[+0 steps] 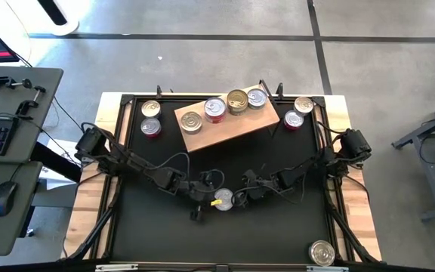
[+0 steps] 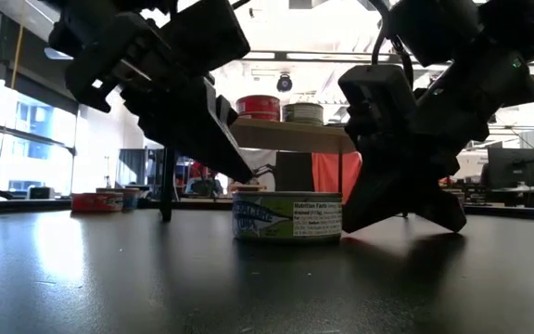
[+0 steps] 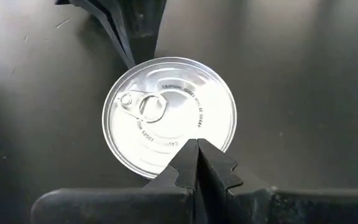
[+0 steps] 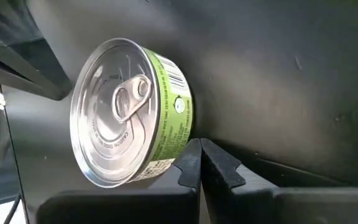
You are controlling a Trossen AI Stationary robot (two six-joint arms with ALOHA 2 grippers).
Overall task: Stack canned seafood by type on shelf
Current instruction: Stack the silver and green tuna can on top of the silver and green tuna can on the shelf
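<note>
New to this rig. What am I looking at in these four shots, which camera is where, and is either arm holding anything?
It is a two-armed robot at a black table. One camera looks straight down, one sits at table height, and one rides on each wrist.

From above, both arms reach toward the middle, where a green-labelled can stands on the table. The left gripper and the right gripper are both shut, their tips right by that can on opposite sides. Neither holds anything.

Behind them lies the shelf, a light wooden block with four cans on top in a row. Two more cans sit beside its left end, two beside its right end, and a lone can stands near the front right corner.

The table-height view shows the same middle can between the two grippers.
</note>
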